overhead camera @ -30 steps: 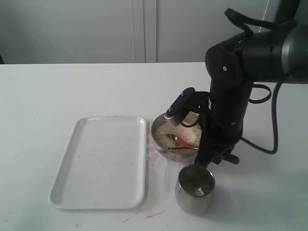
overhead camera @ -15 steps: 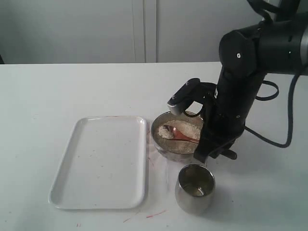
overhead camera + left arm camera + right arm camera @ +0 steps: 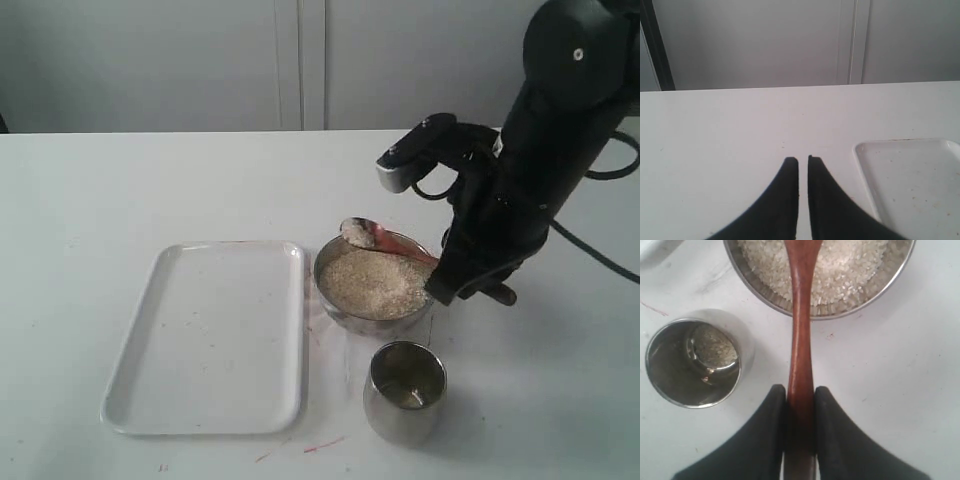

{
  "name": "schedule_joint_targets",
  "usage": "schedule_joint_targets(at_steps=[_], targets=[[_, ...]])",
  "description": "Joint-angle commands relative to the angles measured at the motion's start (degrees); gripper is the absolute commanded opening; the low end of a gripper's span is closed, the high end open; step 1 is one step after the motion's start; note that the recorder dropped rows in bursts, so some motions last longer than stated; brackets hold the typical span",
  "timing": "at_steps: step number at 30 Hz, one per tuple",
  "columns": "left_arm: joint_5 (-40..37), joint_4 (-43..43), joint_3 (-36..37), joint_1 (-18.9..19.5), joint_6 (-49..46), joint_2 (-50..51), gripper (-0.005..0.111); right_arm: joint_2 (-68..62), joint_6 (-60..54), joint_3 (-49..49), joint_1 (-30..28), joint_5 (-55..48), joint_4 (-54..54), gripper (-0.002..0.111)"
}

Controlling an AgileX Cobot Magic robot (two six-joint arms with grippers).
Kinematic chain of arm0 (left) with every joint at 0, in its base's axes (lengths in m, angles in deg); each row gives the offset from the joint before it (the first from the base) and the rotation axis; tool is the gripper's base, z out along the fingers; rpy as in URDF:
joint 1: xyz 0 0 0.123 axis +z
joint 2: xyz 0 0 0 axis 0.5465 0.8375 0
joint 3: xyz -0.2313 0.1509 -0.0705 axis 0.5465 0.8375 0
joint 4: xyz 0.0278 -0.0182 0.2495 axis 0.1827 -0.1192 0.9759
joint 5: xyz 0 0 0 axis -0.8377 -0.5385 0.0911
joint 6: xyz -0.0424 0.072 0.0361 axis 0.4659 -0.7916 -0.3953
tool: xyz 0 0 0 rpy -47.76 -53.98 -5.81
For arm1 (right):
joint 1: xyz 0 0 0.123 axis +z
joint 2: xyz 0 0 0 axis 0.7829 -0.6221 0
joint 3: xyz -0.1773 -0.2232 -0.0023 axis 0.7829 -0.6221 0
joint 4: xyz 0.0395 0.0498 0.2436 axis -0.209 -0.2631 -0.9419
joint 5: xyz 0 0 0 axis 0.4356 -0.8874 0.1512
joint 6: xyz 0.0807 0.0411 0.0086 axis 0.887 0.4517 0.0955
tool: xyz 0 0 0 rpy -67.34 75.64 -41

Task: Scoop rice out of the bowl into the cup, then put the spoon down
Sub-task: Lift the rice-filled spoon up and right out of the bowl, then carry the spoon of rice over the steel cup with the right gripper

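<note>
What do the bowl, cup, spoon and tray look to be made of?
The bowl and cup: polished metal, likely steel, with mirror-like reflections on the walls. The spoon: dark reddish-brown wood, smooth, with faint grain along the handle. The tray: white and fairly matte, probably plastic, though the look leaves it open.

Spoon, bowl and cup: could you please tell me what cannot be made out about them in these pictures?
- Spoon: the right wrist view's edge cuts off its scoop; the exterior view shows its load too small to gauge.
- Handle end: hidden inside the right gripper, right wrist view.
- Cup: reflections mask how deep its rice lies, right wrist view.
</note>
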Motion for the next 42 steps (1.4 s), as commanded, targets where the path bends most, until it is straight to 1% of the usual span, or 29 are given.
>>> schedule_joint_targets(at_steps=[1, 13, 19, 28, 35, 42], targets=[[0.26, -0.17, -0.41, -0.05, 0.21, -0.08, 0.014, 3.88, -0.36, 0.17, -0.35, -1.77, -0.45, 0.0], [0.26, -0.17, -0.41, -0.05, 0.21, -0.08, 0.014, 18.69, 0.41, -9.75, -0.35, -3.04, -2.15, 0.0], [0.26, -0.17, -0.41, -0.05, 0.21, -0.08, 0.014, 26.87, 9.16, -11.07, -0.35, -9.03, -2.15, 0.0], [0.26, -0.17, -0.41, -0.05, 0.21, -0.08, 0.014, 36.68, 15.51, -16.17, -0.35, -9.03, -2.82, 0.0], [0.26, -0.17, -0.41, -0.05, 0.21, -0.08, 0.014, 41.32, 17.67, -21.57, -0.35, -9.03, -3.88, 0.0], [0.26, -0.17, -0.41, -0.05, 0.21, -0.08, 0.014, 41.93, 17.77, -26.13, -0.35, -9.03, -9.23, 0.0]])
